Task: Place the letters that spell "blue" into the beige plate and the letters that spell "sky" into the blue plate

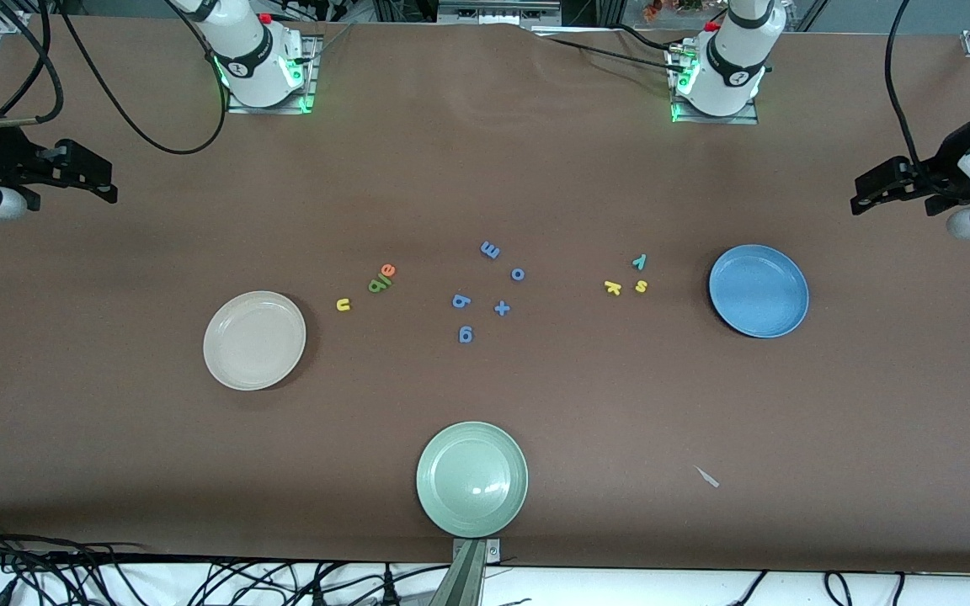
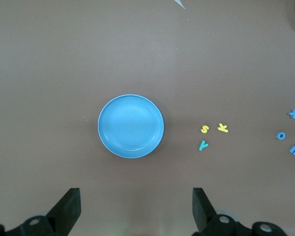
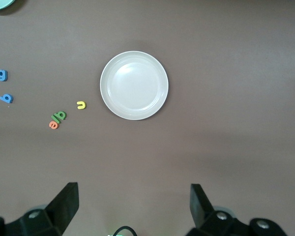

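Observation:
The beige plate lies empty toward the right arm's end. Beside it are the yellow u, then the green b, a dark green l and the orange e bunched together. The blue plate lies empty toward the left arm's end, with the yellow s, yellow k and teal y beside it. The right gripper and the left gripper hang open and empty, high over their ends of the table.
Several blue letters and a plus sign lie scattered mid-table between the two letter groups. A pale green plate sits near the table's front edge. A small scrap lies on the brown cloth nearer the camera than the blue plate.

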Tool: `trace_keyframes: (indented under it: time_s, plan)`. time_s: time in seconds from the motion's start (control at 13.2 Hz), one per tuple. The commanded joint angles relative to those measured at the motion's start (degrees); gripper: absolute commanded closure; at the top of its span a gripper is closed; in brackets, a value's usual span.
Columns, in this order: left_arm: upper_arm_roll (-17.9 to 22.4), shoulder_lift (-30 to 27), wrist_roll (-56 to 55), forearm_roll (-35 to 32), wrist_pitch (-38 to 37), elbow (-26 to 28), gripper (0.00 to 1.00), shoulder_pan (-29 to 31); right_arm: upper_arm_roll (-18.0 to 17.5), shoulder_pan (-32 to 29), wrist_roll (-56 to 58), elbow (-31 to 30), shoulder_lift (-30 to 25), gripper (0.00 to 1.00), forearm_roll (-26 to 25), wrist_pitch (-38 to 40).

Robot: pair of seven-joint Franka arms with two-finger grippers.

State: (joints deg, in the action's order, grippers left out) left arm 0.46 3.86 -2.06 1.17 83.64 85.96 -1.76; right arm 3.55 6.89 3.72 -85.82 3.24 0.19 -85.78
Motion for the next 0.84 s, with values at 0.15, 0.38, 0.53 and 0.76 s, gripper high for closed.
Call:
trace_keyframes:
  time_s: [0.15,0.38,0.53,0.76]
  plan:
    - [-1.33,-0.08,-1.18,-0.64,2.50,2.55,0.00,-0.34,-0.29,-0.30,0.58,-0.66,-0.87,0.00,0.43,0.53]
    - [-1.33,0.19,-1.37,1.38,2.85,2.64,0.00,-0.34,-0.29,-0.30,0.58,-0.66,-0.78,0.00,0.43,0.44]
    - [-1.33,0.01,-1.37,1.29,3.11,3.33,0.00,-0.26,-0.29,-0.30,0.58,-0.66,-0.69,0.00,0.43,0.44]
    - [-1.51,0.53,-1.46,1.29,3.29,4.13,0.00,-0.52,-0.29,-0.30,0.58,-0.66,-0.69,0.00,0.43,0.44]
